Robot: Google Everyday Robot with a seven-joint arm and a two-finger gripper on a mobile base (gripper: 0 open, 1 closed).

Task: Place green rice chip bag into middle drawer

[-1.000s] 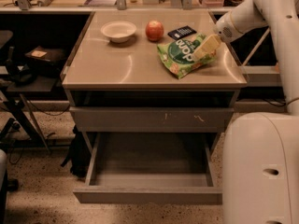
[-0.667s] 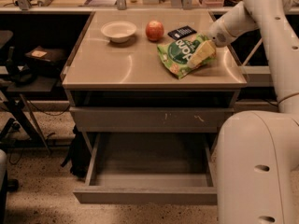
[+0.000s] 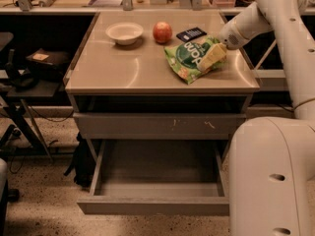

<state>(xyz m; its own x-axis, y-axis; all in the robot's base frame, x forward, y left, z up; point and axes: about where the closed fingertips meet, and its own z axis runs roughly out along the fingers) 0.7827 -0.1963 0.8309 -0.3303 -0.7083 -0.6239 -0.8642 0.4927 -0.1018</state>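
The green rice chip bag (image 3: 189, 59) lies on the right part of the cabinet top, its dark green round logo facing up. My gripper (image 3: 213, 57) is at the bag's right end and rests on or against it, with the white arm reaching in from the upper right. The middle drawer (image 3: 152, 205) is pulled out low at the front, below the bag; it is a wide shallow grey box with nothing in it. Above it, the grey drawer front with pale scratch marks (image 3: 157, 126) is shut.
A white bowl (image 3: 124, 33), a red apple (image 3: 162, 32) and a dark flat packet (image 3: 191, 34) sit at the back of the cabinet top (image 3: 123, 73). My white base (image 3: 273, 176) fills the lower right beside the drawer. A black stand (image 3: 29, 77) is at left.
My gripper has moved down and slightly left onto the bag's right end. The bag, the bowl, the apple and the drawers have stayed put.
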